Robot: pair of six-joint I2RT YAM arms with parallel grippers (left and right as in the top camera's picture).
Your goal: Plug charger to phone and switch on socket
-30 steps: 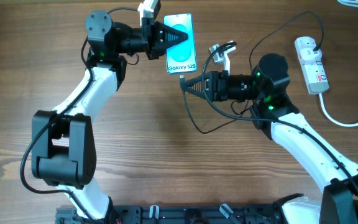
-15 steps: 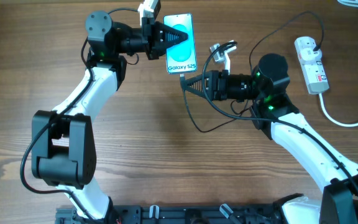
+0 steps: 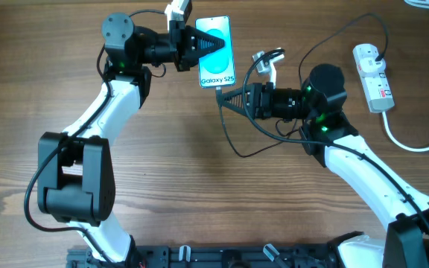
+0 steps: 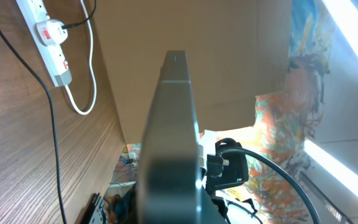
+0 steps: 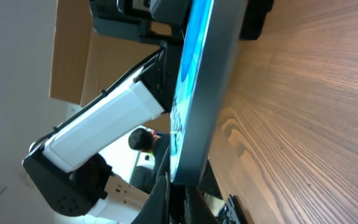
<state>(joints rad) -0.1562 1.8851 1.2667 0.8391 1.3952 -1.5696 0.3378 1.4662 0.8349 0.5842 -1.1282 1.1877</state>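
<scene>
The phone [image 3: 218, 74], with its teal screen and "Galaxy S25" text, is held flat above the table, my left gripper [image 3: 218, 46] shut on it from the left. My right gripper [image 3: 226, 102] is shut on the charger's connector [image 3: 218, 94], which sits right at the phone's lower end; whether it is inside the port does not show. The charger's thin black cable [image 3: 233, 143] loops down and runs right, up to the white socket [image 3: 372, 78]. In the right wrist view the phone [image 5: 204, 81] appears edge-on just above my fingers [image 5: 166, 202]. The left wrist view shows the phone's edge [image 4: 169, 143] and the socket [image 4: 48, 37].
A thick white cord [image 3: 415, 141] curves away from the socket along the right table edge. My right arm's own black cables [image 3: 263, 63] arch just right of the phone. Brown wooden table [image 3: 199, 193] stretches in front of both arms.
</scene>
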